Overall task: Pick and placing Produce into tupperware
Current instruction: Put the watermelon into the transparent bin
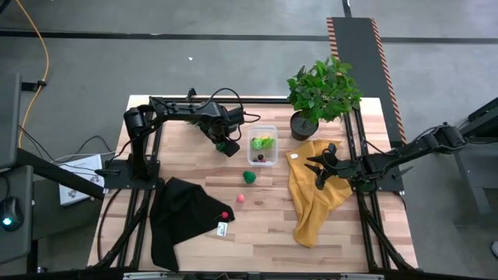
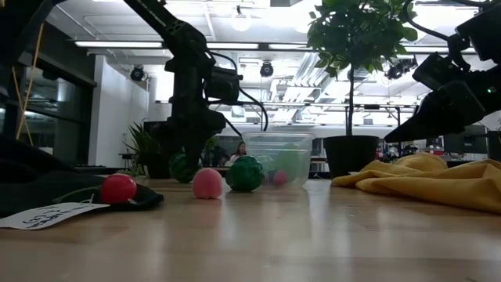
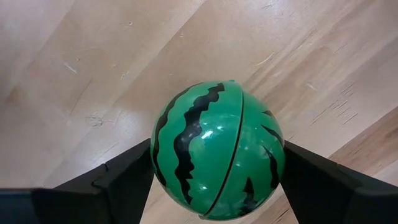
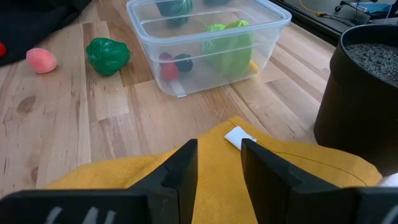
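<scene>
While the sorting is partly done, the left gripper (image 3: 214,186) is clamping the striped melon (image 3: 217,152) just left of the tupperware (image 1: 263,145).
Inside the tupperware, a leafy green piece (image 4: 227,46), a yellow piece and small red and dark items are already sitting; a green ball (image 1: 249,177), a pink piece (image 1: 240,198) and a red piece (image 1: 225,215) are lying nearer, the red one on the black cloth (image 1: 183,214), so by my judgement four pieces are remaining. The right gripper (image 4: 217,165) is waiting over the yellow cloth (image 1: 315,198), fingers slightly parted, holding nothing.
</scene>
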`<act>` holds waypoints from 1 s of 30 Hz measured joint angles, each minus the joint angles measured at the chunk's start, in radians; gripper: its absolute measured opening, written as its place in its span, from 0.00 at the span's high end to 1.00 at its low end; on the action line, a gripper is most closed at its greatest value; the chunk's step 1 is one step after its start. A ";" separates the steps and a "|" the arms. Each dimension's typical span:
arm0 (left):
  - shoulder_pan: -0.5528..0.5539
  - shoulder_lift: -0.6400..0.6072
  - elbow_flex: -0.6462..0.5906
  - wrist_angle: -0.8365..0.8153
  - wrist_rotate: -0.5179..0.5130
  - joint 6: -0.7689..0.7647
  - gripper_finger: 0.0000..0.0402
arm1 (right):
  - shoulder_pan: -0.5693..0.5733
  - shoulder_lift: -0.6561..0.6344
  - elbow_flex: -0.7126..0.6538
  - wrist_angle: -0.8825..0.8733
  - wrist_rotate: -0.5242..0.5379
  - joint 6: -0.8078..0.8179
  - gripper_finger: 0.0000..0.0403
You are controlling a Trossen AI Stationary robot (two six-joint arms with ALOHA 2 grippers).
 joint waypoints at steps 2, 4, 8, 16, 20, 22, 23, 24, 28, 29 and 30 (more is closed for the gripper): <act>0.000 0.000 0.000 0.000 0.000 0.000 0.25 | 0.000 0.000 0.000 0.000 0.000 0.000 0.72; 0.000 0.000 0.000 0.000 0.000 0.000 0.25 | 0.000 0.000 0.000 0.000 0.000 0.000 0.72; 0.000 0.000 0.000 0.000 0.000 0.000 0.25 | 0.000 0.000 0.000 0.000 0.000 0.000 0.72; 0.000 0.000 0.000 0.000 0.000 0.000 0.28 | 0.000 0.000 0.000 0.000 0.000 0.000 0.72; 0.000 0.000 0.000 0.000 0.000 0.000 0.30 | 0.000 0.000 0.000 0.000 0.000 0.000 0.72; 0.000 0.000 0.000 0.000 0.000 0.000 0.29 | 0.000 0.000 0.000 0.000 0.000 0.000 0.72; 0.000 0.000 0.000 0.000 0.000 0.000 0.28 | 0.000 0.000 0.000 0.000 0.000 0.000 0.72; 0.000 0.000 0.000 0.000 0.000 0.000 0.27 | 0.000 0.000 0.000 0.000 0.000 0.000 0.72; 0.000 0.000 0.000 0.000 0.000 0.000 0.27 | 0.000 0.000 0.000 0.000 0.000 0.000 0.72; 0.000 0.000 0.000 0.000 0.000 0.000 0.27 | 0.000 0.000 0.000 0.000 0.000 0.000 0.72; 0.000 0.000 0.000 0.001 0.000 0.000 0.28 | 0.000 0.000 0.000 0.000 0.000 0.000 0.72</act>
